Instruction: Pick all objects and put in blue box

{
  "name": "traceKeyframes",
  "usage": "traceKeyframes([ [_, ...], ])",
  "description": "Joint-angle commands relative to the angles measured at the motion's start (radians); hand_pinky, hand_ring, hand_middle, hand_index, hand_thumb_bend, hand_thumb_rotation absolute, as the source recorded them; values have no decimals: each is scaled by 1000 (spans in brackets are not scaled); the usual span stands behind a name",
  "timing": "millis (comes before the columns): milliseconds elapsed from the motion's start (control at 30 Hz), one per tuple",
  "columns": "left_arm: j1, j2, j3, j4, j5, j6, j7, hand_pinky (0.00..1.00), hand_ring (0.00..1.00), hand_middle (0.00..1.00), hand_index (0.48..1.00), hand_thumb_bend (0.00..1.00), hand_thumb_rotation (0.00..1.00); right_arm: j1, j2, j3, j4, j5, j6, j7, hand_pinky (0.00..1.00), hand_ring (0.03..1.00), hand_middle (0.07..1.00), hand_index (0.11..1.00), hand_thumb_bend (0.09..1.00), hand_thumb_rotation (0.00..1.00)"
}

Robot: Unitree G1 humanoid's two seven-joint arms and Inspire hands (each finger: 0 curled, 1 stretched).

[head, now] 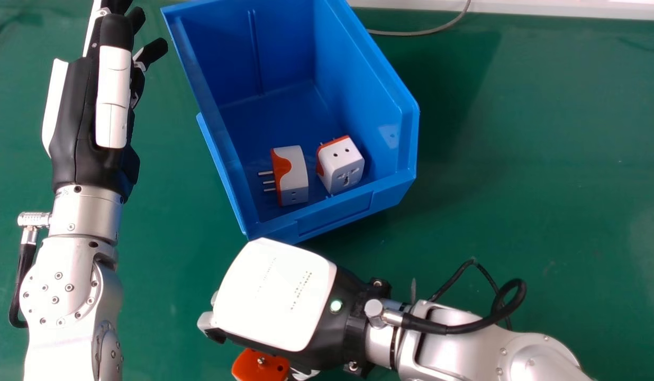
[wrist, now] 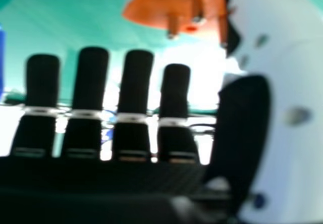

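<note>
Spreading under everything, the green table (head: 517, 159) carries a blue box (head: 335, 214), which sits slanted in the upper middle of the head view. The left arm comes up from the bottom edge, and the left hand (head: 112, 95) points away from the robot with straight fingers, beside the left side of the box and apart from it. The right arm comes from the lower right and crosses toward the left, nearly level in the head view, so the right hand (head: 276, 293) is just on the near side of the box with its back turned up. In the right hand view, this hand is about half open: its fingers (wrist: 91, 82) are straight, with gaps between them, and the thumb (wrist: 242, 133) stands well away from them. An orange adapter (head: 261, 365) is at the bottom edge of the head view, partly covered by the right hand; the right hand view shows it beyond the fingertips, close to the thumb side, with its metal pins visible, but I cannot tell if the hand touches it. Two white and orange adapters (head: 294, 174) (head: 344, 166) lie near each other inside the box, close to its near wallSpreading under everything, the green table (head: 517, 159) carries a blue box (head: 335, 214), which sits slanted in the upper middle of the head view. The left arm comes up from the bottom edge, and the left hand (head: 112, 95) points away from the robot with straight fingers, beside the left side of the box and apart from it. The right arm comes from the lower right and crosses toward the left, so the right hand (head: 276, 293) is just on the near side of the box, with its back turned up. In the right hand view, this hand is about half open: its fingers (wrist: 91, 82) are straight, with gaps between them, and the thumb (wrist: 242, 133) stands apart at the side. An orange adapter (head: 261, 365) is at the bottom edge of the head view, partly covered by the right hand; the right hand view shows it beyond the fingers, close to the thumb side, with its metal pins visible, but I cannot tell if the hand touches it. Inside the box, close to its near wall, a white and orange adapter (head: 294, 174) has its pins toward the left, and a second adapter (head: 344, 166) is just beside it
</note>
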Motion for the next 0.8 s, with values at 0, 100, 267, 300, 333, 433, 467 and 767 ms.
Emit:
traceKeyframes([
  [0, -15, 3, 1, -20, -8, -8, -2, 888, 978, 997, 976, 892, 967, -1, 8, 2, -7, 6, -2, -37, 408, 502, 550, 590, 565, 66],
  [100, -15, 4, 0, -17, -4, -12, -1, 888, 977, 997, 976, 892, 965, -1, 6, 3, -9, 5, 0, -39, 378, 478, 527, 575, 557, 53],
  [267, -17, 3, -1, -14, 2, -12, 3, 888, 977, 997, 976, 892, 964, -7, -1, 7, -14, -12, 0, -46, 357, 460, 509, 564, 550, 42],
  [300, -18, 1, -1, -12, 2, -14, 4, 888, 977, 997, 976, 892, 964, -8, -3, 8, -16, -18, 1, -44, 357, 460, 509, 564, 550, 42],
  [333, -19, 0, -2, -12, 3, -15, 5, 888, 977, 997, 976, 892, 964, -9, -4, 9, -23, -25, 7, -30, 357, 460, 509, 564, 550, 42],
  [433, -20, -1, -5, -13, 9, -19, 9, 886, 976, 997, 976, 892, 964, -9, -11, 14, -53, -62, 19, 10, 361, 467, 498, 553, 546, 33],
  [467, -20, -3, -5, -13, 8, -23, 9, 886, 976, 997, 976, 892, 964, -10, -14, 17, -64, -78, 22, 18, 361, 467, 498, 553, 546, 33],
  [767, -20, -5, -7, -17, -1, -23, 10, 885, 976, 997, 975, 889, 964, -28, -2, 44, -80, -123, 26, 78, 421, 538, 579, 579, 545, 131],
])
